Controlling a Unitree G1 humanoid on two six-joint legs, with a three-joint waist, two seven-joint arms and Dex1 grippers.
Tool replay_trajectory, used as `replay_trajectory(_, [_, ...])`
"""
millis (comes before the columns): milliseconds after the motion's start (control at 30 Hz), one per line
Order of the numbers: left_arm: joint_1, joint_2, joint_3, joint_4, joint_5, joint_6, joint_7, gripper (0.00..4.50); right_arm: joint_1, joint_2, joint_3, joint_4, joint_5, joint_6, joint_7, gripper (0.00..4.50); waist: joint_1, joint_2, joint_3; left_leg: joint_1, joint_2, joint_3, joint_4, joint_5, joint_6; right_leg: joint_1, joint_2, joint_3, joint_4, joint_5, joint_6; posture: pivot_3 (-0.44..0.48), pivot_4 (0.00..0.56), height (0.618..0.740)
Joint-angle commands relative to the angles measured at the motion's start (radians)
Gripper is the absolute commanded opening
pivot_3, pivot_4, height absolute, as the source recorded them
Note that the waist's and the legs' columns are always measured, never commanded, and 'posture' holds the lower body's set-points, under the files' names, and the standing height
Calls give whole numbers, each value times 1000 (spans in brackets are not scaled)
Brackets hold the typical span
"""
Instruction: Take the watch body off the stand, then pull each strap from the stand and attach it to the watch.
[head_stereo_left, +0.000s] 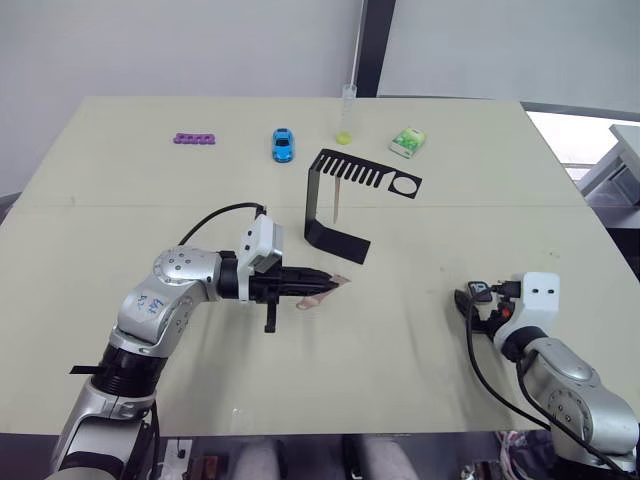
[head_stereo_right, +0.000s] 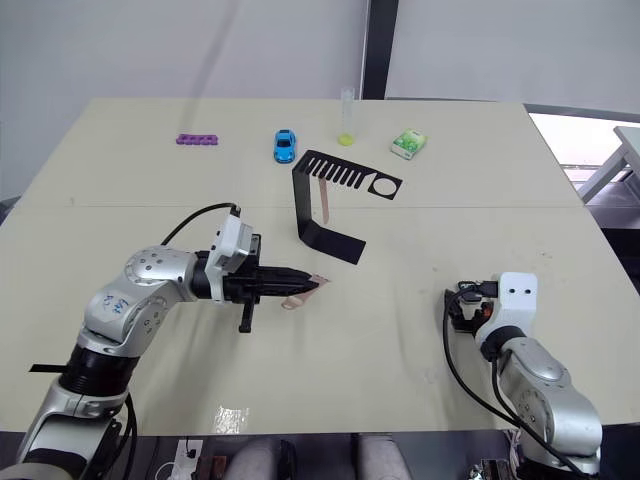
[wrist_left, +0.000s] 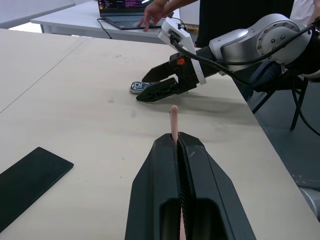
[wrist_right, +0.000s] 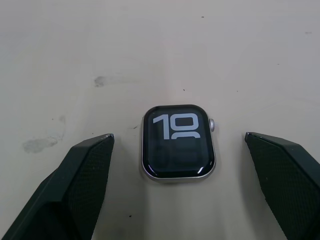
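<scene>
The black stand (head_stereo_left: 318, 205) stands upright at mid-table, and one pale pink strap (head_stereo_left: 338, 202) still hangs from its slotted top arm. Just in front of the stand's base, my left gripper (head_stereo_left: 322, 281) is shut on the other strap (wrist_left: 173, 119), whose end pokes out past the fingertips. Flat on the table at the right lies the watch body (wrist_right: 178, 141), screen up and lit. My right gripper (wrist_right: 178, 139) is open around it, one finger on each side, neither touching. The left wrist view also shows the watch body (wrist_left: 140, 87) under the right gripper's fingers (wrist_left: 159, 91).
Along the far side sit a purple piece (head_stereo_left: 195, 139), a blue toy car (head_stereo_left: 283, 144), a clear tube with yellow liquid (head_stereo_left: 346, 118) and a green-and-white box (head_stereo_left: 408, 142). Beyond the table, a person's hand (wrist_left: 156, 9) rests on a laptop.
</scene>
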Motion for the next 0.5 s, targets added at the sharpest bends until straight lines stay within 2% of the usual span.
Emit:
replay_trajectory(33, [-4, 7, 21, -42, -4, -7, 7, 0, 5, -7, -10, 17, -16, -3, 6, 4463, 0, 0, 0, 0, 0, 0, 0, 0, 0, 0, 0, 0, 0, 0, 0, 0, 150, 740])
replay_trajectory(100, [-6, 6, 20, -39, -3, -10, 8, 0, 5, -10, -8, 27, -21, -10, 14, 4463, 0, 0, 0, 0, 0, 0, 0, 0, 0, 0, 0, 0, 0, 0, 0, 0, 150, 740])
replay_trajectory(200, [-9, 4, 20, -34, -1, -14, 9, 0, 3, -9, -8, 39, -23, -14, 21, 3678, 0, 0, 0, 0, 0, 0, 0, 0, 0, 0, 0, 0, 0, 0, 0, 0, 150, 740])
replay_trajectory(500, [-9, 0, 17, -21, 4, -25, 11, 0, 11, -1, -3, 88, -36, -56, 26, 3678, -2, 0, 0, 0, 0, 0, 1, 0, 0, 1, 0, 0, 0, 0, 0, 0, 150, 740])
